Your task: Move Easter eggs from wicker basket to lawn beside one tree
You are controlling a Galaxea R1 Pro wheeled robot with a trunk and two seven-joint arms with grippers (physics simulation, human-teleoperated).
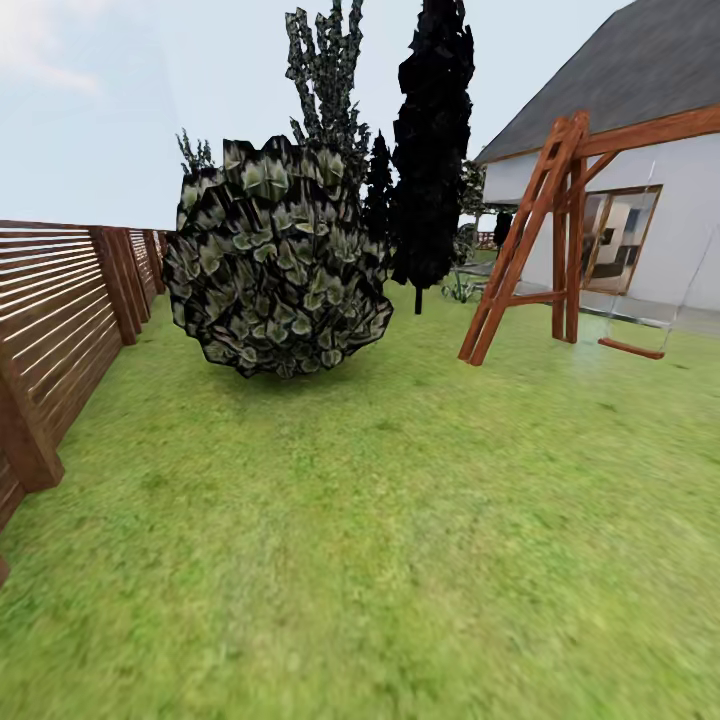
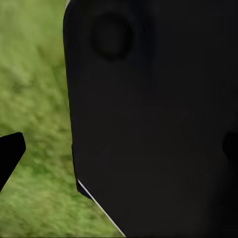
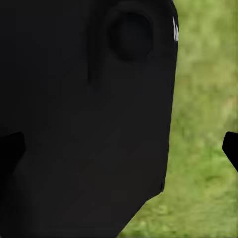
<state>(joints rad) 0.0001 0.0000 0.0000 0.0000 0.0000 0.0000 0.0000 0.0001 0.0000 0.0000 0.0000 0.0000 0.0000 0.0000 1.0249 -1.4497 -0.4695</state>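
The lawn (image 1: 400, 520) stretches wide and green ahead of me. A tree (image 1: 275, 270) with a dense grey-green mottled crown stands at the left middle, its crown hanging low over the grass and its trunk hidden. The Easter eggs and the wicker basket are out of view. My left gripper (image 2: 119, 148) is open, its dark fingertips (image 2: 10, 153) spread wide over grass with a black robot panel (image 2: 158, 124) behind them. My right gripper (image 3: 124, 148) is open too, with one of its fingertips (image 3: 230, 148) over grass, and nothing sits between them.
A brown slatted fence (image 1: 60, 330) runs along the left side. A tall black-leaved tree (image 1: 432, 150) stands behind the mottled one. A wooden swing frame (image 1: 545, 230) with a hanging seat (image 1: 630, 347) stands at the right, before a white house (image 1: 640, 180).
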